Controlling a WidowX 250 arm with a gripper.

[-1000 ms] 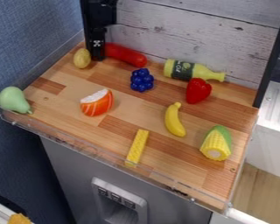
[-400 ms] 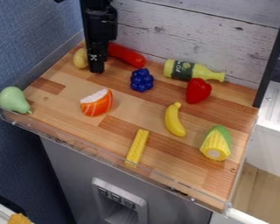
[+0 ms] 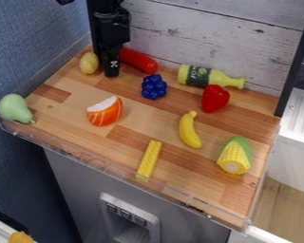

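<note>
Gripper point(image 3: 111, 72) positioned low over the board's point(image 3: 132, 135) back left corner; open/closed state can't be told, nor whether anything is gripped. Red sausage point(image 3: 140, 60) placed just beside it, left end partly hidden by the arm; contact can't be confirmed. Yellow potato point(image 3: 89, 63) located on the other side. Blue grapes point(image 3: 154, 87) seen in front of the sausage, orange wedge point(image 3: 106, 112) nearer the front, bottle point(image 3: 208, 77) laid on its side along the back wall point(image 3: 243, 42)

"What colours do we see on the corn point(image 3: 229, 154)?"
"We see yellow, with a green husk point(image 3: 244, 145). And the wedge point(image 3: 106, 113)?"
"We call it white-striped orange, and the pear point(image 3: 14, 108) pale green."
</note>
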